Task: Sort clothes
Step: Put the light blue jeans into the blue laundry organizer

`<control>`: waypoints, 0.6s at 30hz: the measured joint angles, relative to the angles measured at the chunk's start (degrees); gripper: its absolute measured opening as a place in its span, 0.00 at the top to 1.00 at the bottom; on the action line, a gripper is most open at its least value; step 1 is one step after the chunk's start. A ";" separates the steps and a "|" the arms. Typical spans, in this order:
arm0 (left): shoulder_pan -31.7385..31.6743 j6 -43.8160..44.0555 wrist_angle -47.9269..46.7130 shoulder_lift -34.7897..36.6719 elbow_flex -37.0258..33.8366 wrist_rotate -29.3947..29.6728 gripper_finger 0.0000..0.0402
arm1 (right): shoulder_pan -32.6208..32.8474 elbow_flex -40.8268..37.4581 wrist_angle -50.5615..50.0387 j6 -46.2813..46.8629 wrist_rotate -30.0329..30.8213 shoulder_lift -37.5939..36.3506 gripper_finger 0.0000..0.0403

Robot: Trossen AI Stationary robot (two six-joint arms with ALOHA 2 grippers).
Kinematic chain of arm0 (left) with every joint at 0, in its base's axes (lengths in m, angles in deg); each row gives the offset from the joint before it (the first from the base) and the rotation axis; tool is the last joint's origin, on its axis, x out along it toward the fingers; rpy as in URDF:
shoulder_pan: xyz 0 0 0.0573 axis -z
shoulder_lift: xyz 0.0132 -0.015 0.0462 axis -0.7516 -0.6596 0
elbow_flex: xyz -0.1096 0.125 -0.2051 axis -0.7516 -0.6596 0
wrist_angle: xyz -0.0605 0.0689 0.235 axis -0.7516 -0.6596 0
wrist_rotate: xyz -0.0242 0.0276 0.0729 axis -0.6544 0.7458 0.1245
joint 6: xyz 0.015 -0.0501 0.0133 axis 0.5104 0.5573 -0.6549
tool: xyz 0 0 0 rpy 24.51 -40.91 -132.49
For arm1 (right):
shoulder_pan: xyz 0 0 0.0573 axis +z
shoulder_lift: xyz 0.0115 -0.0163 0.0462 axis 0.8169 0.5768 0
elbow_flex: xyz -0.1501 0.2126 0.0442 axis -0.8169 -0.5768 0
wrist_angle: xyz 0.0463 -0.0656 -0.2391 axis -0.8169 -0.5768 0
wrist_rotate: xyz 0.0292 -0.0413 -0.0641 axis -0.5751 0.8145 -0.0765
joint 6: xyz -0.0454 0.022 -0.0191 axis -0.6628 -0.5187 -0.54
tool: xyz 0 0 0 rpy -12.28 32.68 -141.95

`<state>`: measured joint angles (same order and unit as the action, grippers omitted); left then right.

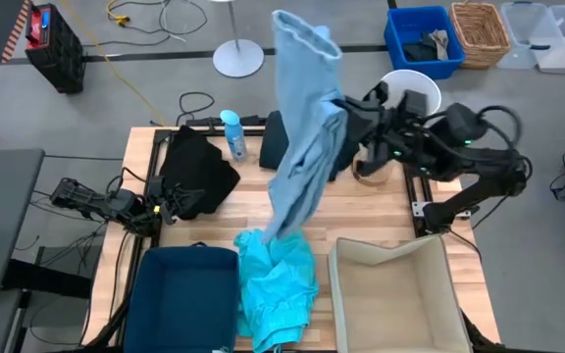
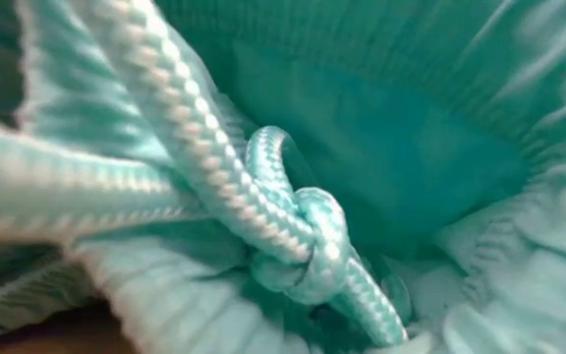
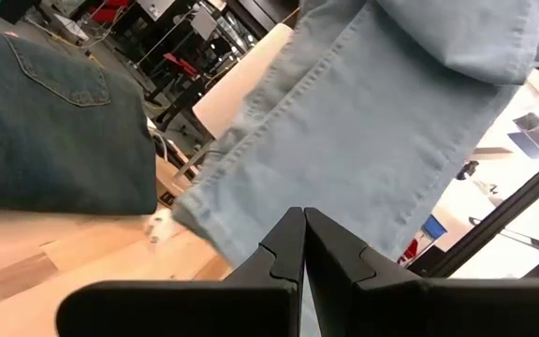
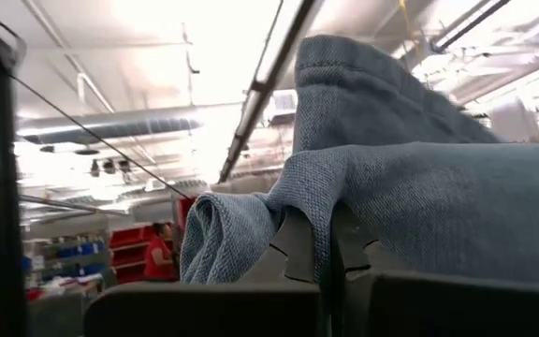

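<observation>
One end effector (image 4: 314,245) lifts pale blue garment (image 1: 302,147).

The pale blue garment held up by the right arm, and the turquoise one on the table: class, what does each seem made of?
Pale blue garment: probably denim-like cotton twill; matte woven grain and stitched seams show. Turquoise garment: likely a light synthetic or cotton knit; soft crumpled folds, gathered edge, and a braided drawcord with a slight sheen.

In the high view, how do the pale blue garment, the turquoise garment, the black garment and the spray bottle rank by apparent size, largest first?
1. Pale blue garment, though it hangs from the right gripper nearer the camera, so this is unsure.
2. Turquoise garment.
3. Black garment, close to the turquoise one.
4. Spray bottle.
</observation>
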<state>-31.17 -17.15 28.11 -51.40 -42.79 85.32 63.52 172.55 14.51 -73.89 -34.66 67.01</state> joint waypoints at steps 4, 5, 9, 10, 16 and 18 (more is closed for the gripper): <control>0.01 0.00 0.00 0.00 0.00 0.02 0.99 | 2.78 0.00 -0.13 -1.96 -0.07 -2.03 1.00; 0.02 0.00 -0.02 0.00 0.00 0.02 0.99 | 3.42 0.00 -0.13 -2.35 -0.07 -2.48 1.00; 0.01 -0.02 -0.09 0.00 0.00 0.33 0.99 | 6.27 0.00 0.21 -3.61 -0.07 -4.29 1.00; 0.01 -0.02 -0.22 0.00 0.00 0.45 0.99 | 6.89 0.00 0.30 -3.98 -0.07 -4.60 1.00; 0.02 -0.02 -0.61 0.00 0.00 1.16 0.99 | 10.12 0.00 0.33 -6.41 0.07 -5.26 1.00; 0.01 -0.02 -0.63 0.00 0.00 1.20 0.99 | 10.64 0.00 0.53 -6.74 0.13 -5.30 1.00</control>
<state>-31.16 -17.17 27.48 -51.40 -42.79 86.52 74.17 172.55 15.04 -80.63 -34.53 61.71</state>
